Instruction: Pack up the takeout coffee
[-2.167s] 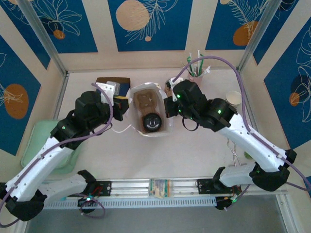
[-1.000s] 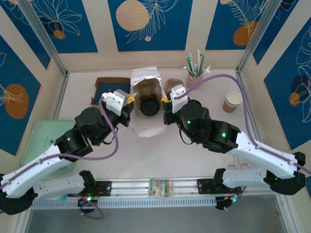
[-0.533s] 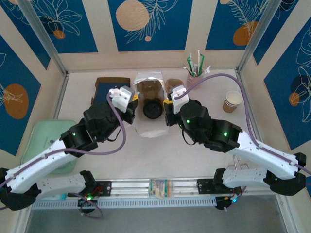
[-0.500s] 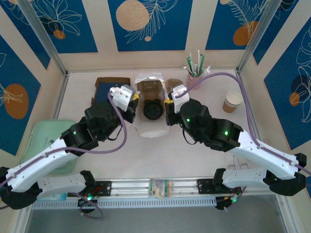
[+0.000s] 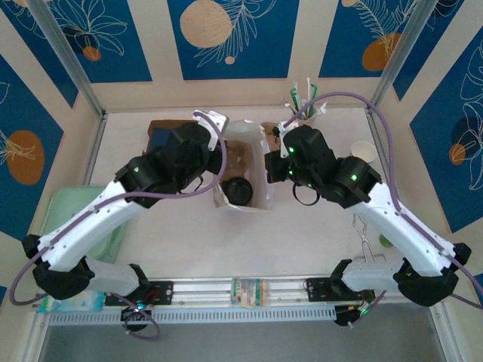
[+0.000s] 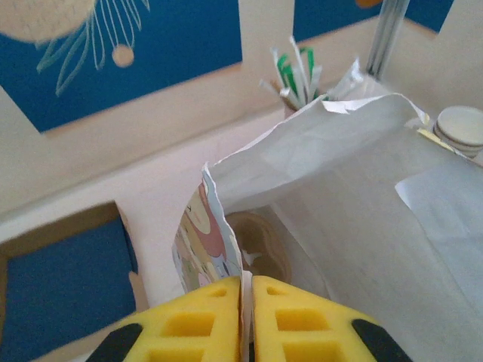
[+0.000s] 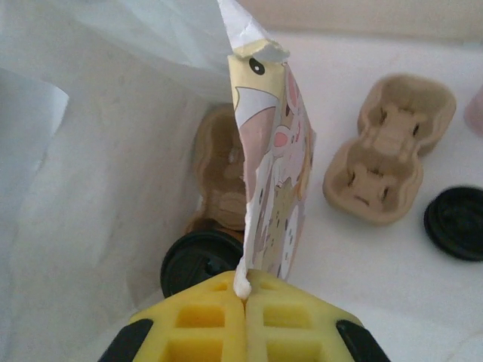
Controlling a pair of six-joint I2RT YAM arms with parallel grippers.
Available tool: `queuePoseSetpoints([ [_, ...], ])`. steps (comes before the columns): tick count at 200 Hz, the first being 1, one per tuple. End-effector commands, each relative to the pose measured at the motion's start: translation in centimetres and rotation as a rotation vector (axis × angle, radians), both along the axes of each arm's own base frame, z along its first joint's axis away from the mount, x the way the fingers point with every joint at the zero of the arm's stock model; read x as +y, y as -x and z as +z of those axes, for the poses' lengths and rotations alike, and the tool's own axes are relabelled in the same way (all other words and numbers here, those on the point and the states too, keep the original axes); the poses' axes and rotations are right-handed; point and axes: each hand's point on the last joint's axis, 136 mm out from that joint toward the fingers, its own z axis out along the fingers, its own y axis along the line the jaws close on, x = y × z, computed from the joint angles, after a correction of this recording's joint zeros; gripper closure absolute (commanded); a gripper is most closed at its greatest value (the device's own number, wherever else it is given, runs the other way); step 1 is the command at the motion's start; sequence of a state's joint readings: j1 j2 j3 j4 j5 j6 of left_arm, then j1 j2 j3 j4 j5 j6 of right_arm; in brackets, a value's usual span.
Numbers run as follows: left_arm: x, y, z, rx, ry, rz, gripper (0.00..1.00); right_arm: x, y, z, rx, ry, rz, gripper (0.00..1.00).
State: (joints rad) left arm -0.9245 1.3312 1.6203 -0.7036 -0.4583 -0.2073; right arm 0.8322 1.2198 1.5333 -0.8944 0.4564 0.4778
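I've got the table [image 5: 317, 241] on the overhead feed, with both arms reaching in from the near edge toward the middle. The left arm [image 5: 90, 226] sweeps up from the left and the right arm [image 5: 392, 219] comes in from the right. They meet on either side of the white paper bag [image 5: 243, 130], which stands open at mid-table.

On the left wrist feed, the left gripper [image 6: 247, 280] has its yellow pads pressed together with the bag's printed left edge pinched between them. On the right wrist feed it's the same: the right gripper [image 7: 244, 290] is clamped on the bag's right edge, and the cartoon print rises straight up from the pads.

A pale green tray [image 5: 56, 219] sits at the left side of the table under the left arm. A blue box [image 6: 60, 294] lies just left of the bag.

Down inside the bag I see a pulp cup carrier [image 7: 219, 173] on the bottom. The takeout coffee [image 5: 238, 191] is inside the bag too, toward its near end, with its black lid facing up. A second pulp carrier [image 7: 389, 147] lies on the table outside, right of the bag.

A stack of paper cups [image 5: 364, 153] stands well off to the right. A cup of straws [image 5: 302, 98] stands at the far edge. A loose black lid [image 7: 455, 222] lies beside the outer carrier.
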Motion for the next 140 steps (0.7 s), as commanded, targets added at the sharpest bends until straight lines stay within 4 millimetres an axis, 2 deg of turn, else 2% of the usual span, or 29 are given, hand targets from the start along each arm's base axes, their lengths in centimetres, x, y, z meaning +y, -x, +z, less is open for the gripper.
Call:
queuePoseSetpoints([
  [1, 0.1, 0.0, -2.1, 0.143, 0.028, -0.005, 0.87, 0.3, 1.3, -1.6, 0.15, -0.02, 0.025, 1.0],
  [51, 0.3, -1.9, -6.1, 0.322, 0.068, 0.034, 0.87, 0.0, 0.8, -3.0, 0.235, -0.013, 0.005, 1.0],
  [140, -0.6, -3.9, -8.7, 0.428, 0.088, 0.021, 0.87, -1.8, -1.2, -5.6, 0.376, -0.024, -0.072, 1.0],
])
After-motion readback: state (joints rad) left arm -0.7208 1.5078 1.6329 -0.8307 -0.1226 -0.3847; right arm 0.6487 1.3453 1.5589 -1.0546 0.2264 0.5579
